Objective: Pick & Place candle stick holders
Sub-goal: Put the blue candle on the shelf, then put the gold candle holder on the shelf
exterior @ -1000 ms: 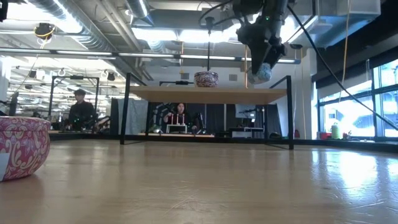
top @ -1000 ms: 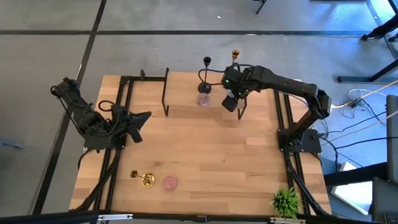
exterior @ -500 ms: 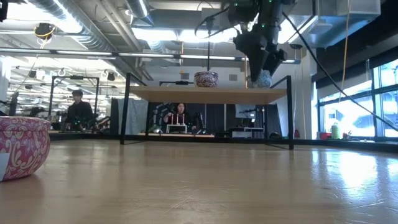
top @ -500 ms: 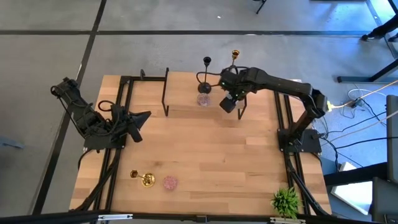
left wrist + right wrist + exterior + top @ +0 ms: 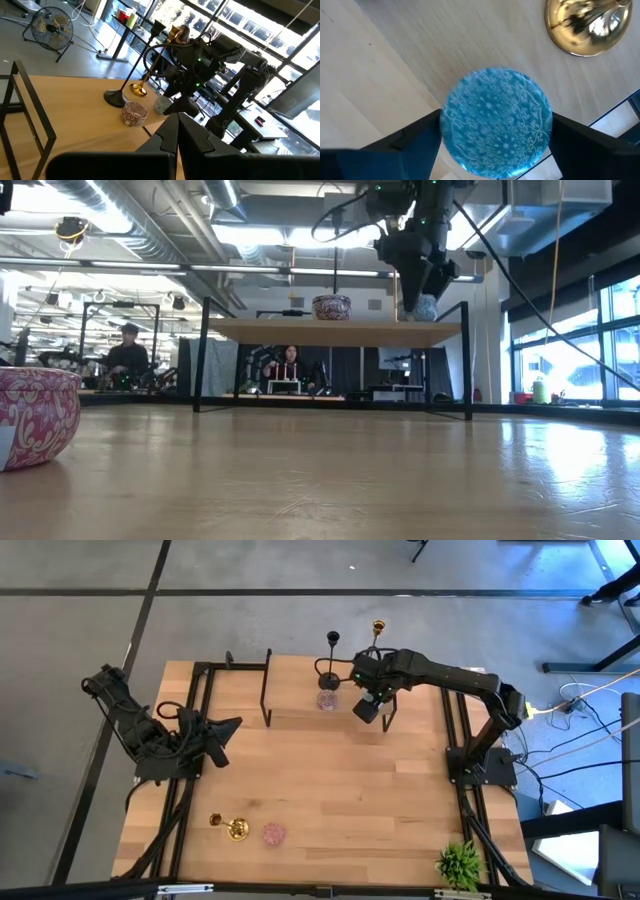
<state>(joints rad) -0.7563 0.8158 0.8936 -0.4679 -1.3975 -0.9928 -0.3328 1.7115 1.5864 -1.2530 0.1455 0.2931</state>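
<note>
My right gripper is over the raised wooden shelf at the table's far side, opening around the light blue holder. The purple holder, the black stick and a gold stick stand on their bases on the same shelf. The gold stick's base is just beside the blue holder. A second gold stick stands upright near the front left, next to the pink holder. My left gripper waits shut and empty at the left. My right gripper has the light blue holder's round side wall between its two fingers, one on each opposite side. The fingers come from above, pointing down. The holder stands upright with its base on the shelf.
The shelf stands on black metal legs above the tabletop. A small green spiky plant sits at the front right corner. The middle of the table is bare wood. People show in the room beyond the table.
My right gripper has gone down with the light blue holder. The holder, held clear above the shelf a second ago, now stands on the shelf beside the gold stick.
</note>
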